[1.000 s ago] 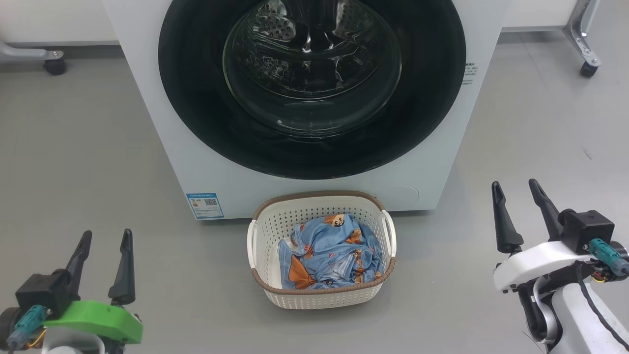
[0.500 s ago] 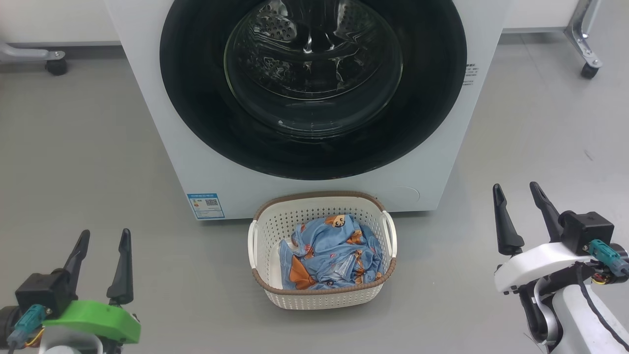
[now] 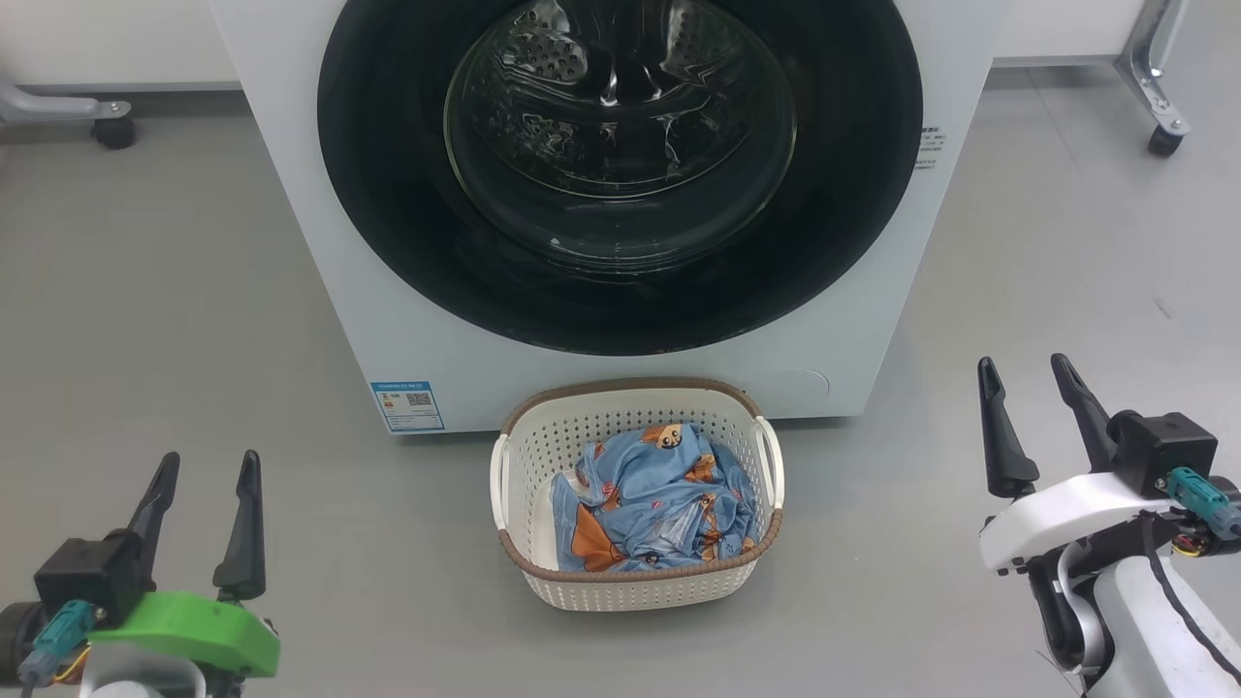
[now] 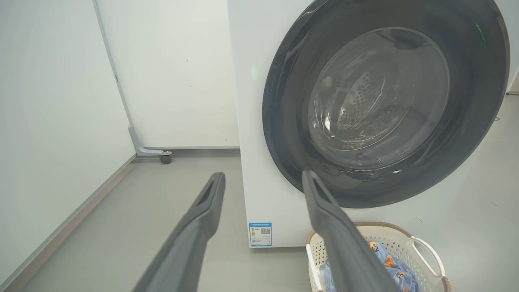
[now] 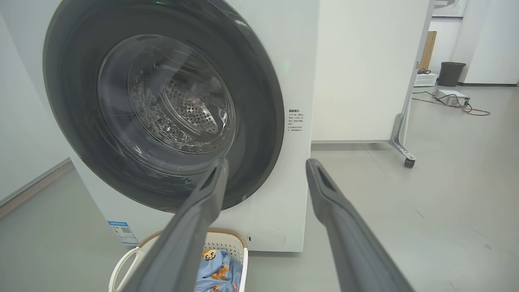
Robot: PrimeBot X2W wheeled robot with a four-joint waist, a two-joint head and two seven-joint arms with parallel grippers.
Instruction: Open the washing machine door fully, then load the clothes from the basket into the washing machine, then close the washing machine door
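The washing machine door (image 3: 388, 194) is slightly ajar, and the basket (image 3: 635, 586) of clothes (image 3: 650, 504) sits just before the washing machine (image 3: 858, 339). The blue label sticker (image 3: 407, 405) carries a QR code, its print too small to read. Left gripper (image 3: 212, 458) and right gripper (image 3: 1023, 361) hang spread and empty.

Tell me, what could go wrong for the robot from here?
1. The washing machine door is slightly ajar, and its glossy black rim shows no handle I can make out; a grip may slip off it.
2. The basket stands close before the washing machine, under the door; a reach for the door might knock it.
3. The clothes lie crumpled together; a grasp might lift only part and drop some on the floor.
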